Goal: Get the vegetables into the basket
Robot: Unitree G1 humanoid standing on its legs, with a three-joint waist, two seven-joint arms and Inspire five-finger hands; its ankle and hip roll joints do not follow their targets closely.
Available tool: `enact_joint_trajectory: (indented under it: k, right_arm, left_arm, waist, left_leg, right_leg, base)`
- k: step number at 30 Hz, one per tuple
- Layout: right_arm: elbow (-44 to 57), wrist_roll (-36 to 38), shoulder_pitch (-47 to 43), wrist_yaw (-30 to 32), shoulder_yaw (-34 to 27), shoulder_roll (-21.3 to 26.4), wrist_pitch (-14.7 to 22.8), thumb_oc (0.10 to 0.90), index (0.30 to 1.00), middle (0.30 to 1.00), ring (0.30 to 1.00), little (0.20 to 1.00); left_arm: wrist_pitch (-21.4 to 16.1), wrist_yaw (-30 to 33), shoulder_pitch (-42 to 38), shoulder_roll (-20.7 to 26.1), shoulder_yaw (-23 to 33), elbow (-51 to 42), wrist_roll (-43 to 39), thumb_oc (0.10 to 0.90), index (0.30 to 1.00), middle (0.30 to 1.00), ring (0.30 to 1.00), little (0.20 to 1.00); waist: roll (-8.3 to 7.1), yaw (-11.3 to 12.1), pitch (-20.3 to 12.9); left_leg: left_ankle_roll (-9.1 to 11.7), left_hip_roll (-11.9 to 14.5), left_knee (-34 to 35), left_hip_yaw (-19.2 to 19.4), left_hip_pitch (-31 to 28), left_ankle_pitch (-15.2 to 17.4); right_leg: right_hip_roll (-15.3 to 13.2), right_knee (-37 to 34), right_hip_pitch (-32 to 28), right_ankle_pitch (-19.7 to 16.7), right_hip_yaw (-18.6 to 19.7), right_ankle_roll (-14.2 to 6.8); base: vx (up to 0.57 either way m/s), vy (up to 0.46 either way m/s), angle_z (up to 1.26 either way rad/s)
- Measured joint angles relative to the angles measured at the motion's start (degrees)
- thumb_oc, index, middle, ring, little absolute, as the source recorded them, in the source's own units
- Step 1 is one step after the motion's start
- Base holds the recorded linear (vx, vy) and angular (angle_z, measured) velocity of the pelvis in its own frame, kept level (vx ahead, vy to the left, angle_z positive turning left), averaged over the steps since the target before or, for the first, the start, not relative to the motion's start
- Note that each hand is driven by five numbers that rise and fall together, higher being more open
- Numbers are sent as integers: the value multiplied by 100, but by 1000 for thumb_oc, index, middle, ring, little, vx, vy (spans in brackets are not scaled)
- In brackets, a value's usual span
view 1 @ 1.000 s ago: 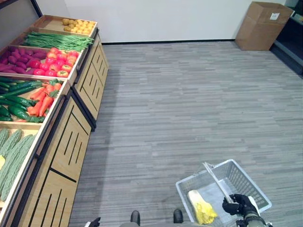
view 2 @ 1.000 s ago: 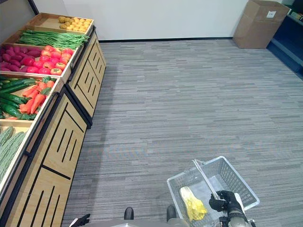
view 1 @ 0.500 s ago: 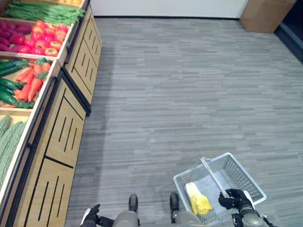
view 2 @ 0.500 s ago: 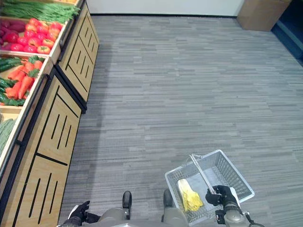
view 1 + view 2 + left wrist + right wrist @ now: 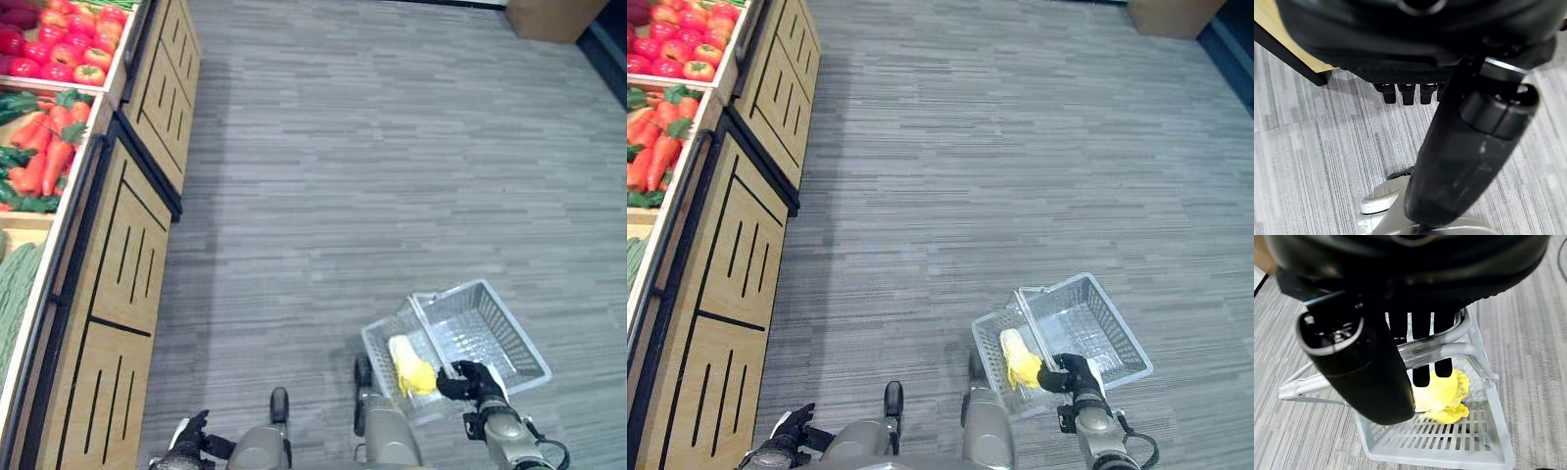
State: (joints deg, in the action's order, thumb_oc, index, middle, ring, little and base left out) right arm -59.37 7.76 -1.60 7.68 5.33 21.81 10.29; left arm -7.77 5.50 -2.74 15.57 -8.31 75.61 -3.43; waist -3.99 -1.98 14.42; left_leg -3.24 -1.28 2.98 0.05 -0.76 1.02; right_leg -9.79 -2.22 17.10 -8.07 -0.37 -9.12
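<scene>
— Vegetables in the basket, counted?
— One: yellow leafy cabbage-like vegetable (image 5: 411, 369), lying inside the light grey plastic-mesh basket (image 5: 498, 338), toward its left end.
— Basket itself?
— Hanging low on the right above the grey striped carpet floor (image 5: 372, 176), carried by its pale bar handle (image 5: 1435, 351); right hand (image 5: 468, 380) curled tight round that handle.
— Other hand?
— Left hand (image 5: 186, 436) down at the lower left, beside the wooden display stand (image 5: 118, 284); fingers (image 5: 1408, 93) hanging straight, holding nothing.
— Still on the stand?
— Red apples (image 5: 49, 54) in the far crate, orange carrots (image 5: 44, 157) with dark green cucumbers (image 5: 20, 196) in the next, pale green bumpy gourds (image 5: 15, 294) nearest; too many to count.
— Anything between stand and basket?
— Bare carpet; brown cardboard box (image 5: 554, 15) at the far right corner, well apart.
</scene>
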Motion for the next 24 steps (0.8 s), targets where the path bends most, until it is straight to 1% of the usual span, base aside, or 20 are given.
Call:
enact_joint_trajectory:
  k: [2, 3, 4, 6, 7, 8, 10, 11, 12, 13, 15, 16, 17, 18, 19, 20, 21, 22, 23, 24]
  right_arm:
    - [-49, 0, 10, 3, 12, -20, -10, 400, 300, 300, 300, 300]
    - [-62, 1, 83, 2, 9, -27, -12, 400, 300, 300, 300, 300]
    - [-119, 3, 99, 12, -5, -8, -67, 400, 300, 300, 300, 300]
    - [-128, 5, 132, 42, -6, 18, -112, 400, 300, 300, 300, 300]
    - [-179, 3, 22, 18, 6, 66, -114, 400, 300, 300, 300, 300]
    - [-193, 2, -72, 22, 12, 96, -114, 400, 300, 300, 300, 300]
    - [-192, 1, -151, -1, 12, 167, -95, 400, 300, 300, 300, 300]
    - [-202, 8, -219, -6, 5, 228, -68, 400, 300, 300, 300, 300]
    - [-202, 8, -223, -4, 4, 248, -67, 400, 300, 300, 300, 300]
    - [-202, 11, -236, -7, 9, 297, -51, 400, 300, 300, 300, 300]
    - [-212, 11, -249, -16, 8, 302, -49, 400, 300, 300, 300, 300]
    - [-209, 17, -184, -21, 10, 288, -46, 400, 300, 300, 300, 300]
    - [-237, 18, -140, -27, 18, 284, -50, 400, 300, 300, 300, 300]
    - [-249, 23, -144, -32, 21, 275, -48, 400, 300, 300, 300, 300]
    - [-253, 153, -5, -3, 3, 217, 2, 400, 300, 300, 300, 300]
    - [-258, 180, 5, 4, 8, 193, 2, 400, 300, 300, 300, 300]
    - [-293, 195, -3, 8, 16, 164, 4, 400, 300, 300, 300, 300]
    - [-303, 246, -53, 57, -27, 158, 14, 400, 300, 300, 300, 300]
    - [-340, 300, -51, 99, -54, 141, 4, 400, 300, 300, 300, 300]
    - [-379, 319, -60, 94, -50, 142, -1, 400, 300, 300, 300, 300]
  left_arm:
    - [-5, 4, 24, -29, 13, 21, -66, 900, 1000, 1000, 1000, 1000]
    - [-12, 6, 38, -1, 25, 20, -116, 900, 1000, 1000, 1000, 1000]
    - [-9, 19, 47, -85, 137, 38, -146, 900, 1000, 1000, 1000, 1000]
    - [-10, 38, 94, -189, 188, -3, -223, 900, 1000, 1000, 1000, 1000]
    - [-14, 62, 150, -260, 231, -64, -232, 900, 1000, 1000, 1000, 1000]
    - [-16, 78, 118, -282, 239, -56, -236, 900, 1000, 1000, 1000, 1000]
    - [-40, 75, 102, -305, 336, -55, -239, 900, 1000, 1000, 1000, 1000]
    - [-59, 86, 23, -325, 348, -21, -245, 900, 1000, 1000, 1000, 1000]
    - [-59, 89, 2, -336, 343, -20, -245, 900, 1000, 1000, 1000, 1000]
    - [-66, 75, -53, -350, 338, -53, -259, 900, 1000, 1000, 1000, 1000]
    - [-57, 81, -142, -366, 337, -49, -334, 900, 1000, 1000, 1000, 1000]
    - [-41, 109, -294, -371, 337, -51, -373, 900, 1000, 1000, 1000, 1000]
    - [-53, 140, -338, -386, 336, -59, -394, 900, 1000, 1000, 1000, 1000]
    - [-55, 172, -340, -396, 326, -80, -412, 900, 1000, 1000, 1000, 1000]
    - [-48, 213, -418, -402, 312, -140, -452, 900, 1000, 1000, 1000, 1000]
    - [-60, 207, -438, -378, 321, -215, -477, 900, 1000, 1000, 1000, 1000]
    - [-83, 224, -447, -352, 317, -255, -480, 900, 1000, 1000, 1000, 1000]
    - [-44, 273, -589, -361, 309, -317, -476, 900, 1000, 1000, 1000, 1000]
    - [-49, 317, -703, -334, 149, -287, -479, 900, 1000, 1000, 1000, 1000]
    - [-74, 352, -699, -326, 92, -372, -470, 900, 1000, 1000, 1000, 1000]
  waist:
    - [1, -64, -15]
    - [-60, -73, -50]
    - [62, -101, -73]
    - [195, -135, -144]
    - [320, -110, -172]
    - [300, -62, -169]
    - [305, -50, -182]
    - [286, -64, -208]
    - [282, -68, -219]
    - [300, -68, -248]
    - [305, -72, -251]
    - [265, -74, -242]
    - [244, -33, -233]
    - [248, -7, -230]
    - [146, -46, -174]
    - [143, -5, -175]
    - [111, 32, -153]
    - [103, -46, -95]
    - [64, -14, -42]
    - [3, 43, 5]
  left_leg:
    - [136, 21, 9, -173, -148, 156]
    - [267, 19, 98, -314, -288, 232]
    - [358, 220, 232, -471, -422, 289]
    - [504, 499, 150, -519, -455, 335]
    - [623, 704, -92, -426, -435, 259]
    - [705, 795, -442, -426, -348, 264]
    - [847, 882, -678, -485, -290, 210]
    - [1061, 948, -929, -607, -170, 61]
    - [1094, 961, -998, -645, -138, 52]
    - [1217, 1023, -1189, -775, -22, -5]
    - [1271, 1069, -1421, -828, 144, -82]
    - [1347, 1023, -2243, -937, 636, -65]
    - [1334, 1015, -2648, -911, 852, -106]
    - [1332, 1028, -2807, -886, 987, -270]
    - [1412, 1038, -3333, -690, 1328, -525]
    - [1355, 1046, -3469, -605, 1396, -536]
    - [1320, 1044, -3402, -509, 1447, -502]
    - [1343, 1036, -3289, -286, 1815, -307]
    - [1331, 932, -2829, -29, 1959, -257]
    - [1198, 856, -2390, 51, 2025, -238]
  right_leg:
    - [37, -240, -81, -116, 142, 7]
    - [17, -225, -188, -37, 149, -16]
    - [153, -153, -291, -360, 50, 38]
    - [363, -35, -332, -451, -224, 173]
    - [571, 94, -389, -331, -334, 479]
    - [660, 162, -446, -280, -389, 591]
    - [740, 192, -525, -181, -442, 663]
    - [793, 340, -530, 29, -532, 753]
    - [803, 373, -530, 68, -564, 784]
    - [885, 542, -489, 212, -648, 861]
    - [945, 691, -440, 382, -706, 916]
    - [892, 851, -404, 495, -875, 1040]
    - [897, 906, -409, 531, -915, 1104]
    - [926, 1013, -410, 650, -926, 1175]
    - [857, 935, -557, 743, -1113, 1235]
    - [828, 920, -591, 699, -1158, 1278]
    - [823, 905, -626, 717, -1197, 1304]
    - [829, 786, -711, 932, -1282, 1401]
    - [779, 723, -731, 906, -1284, 1402]
    - [777, 715, -730, 841, -1249, 1247]
  base:
    - [308, -166, 51]
    - [369, -287, 73]
    - [327, -304, 68]
    - [250, -264, 48]
    - [250, -245, 21]
    - [319, -298, 0]
    - [227, -214, 6]
    - [86, -105, 18]
    - [146, -182, 26]
    - [176, -223, 20]
    - [181, -236, 33]
    - [173, -260, 44]
    - [159, -205, 40]
    - [169, -195, 52]
    - [94, -76, 55]
    - [194, -104, 55]
    - [226, -34, 54]
    - [311, -9, 71]
    - [308, 108, 65]
    - [329, 121, 8]
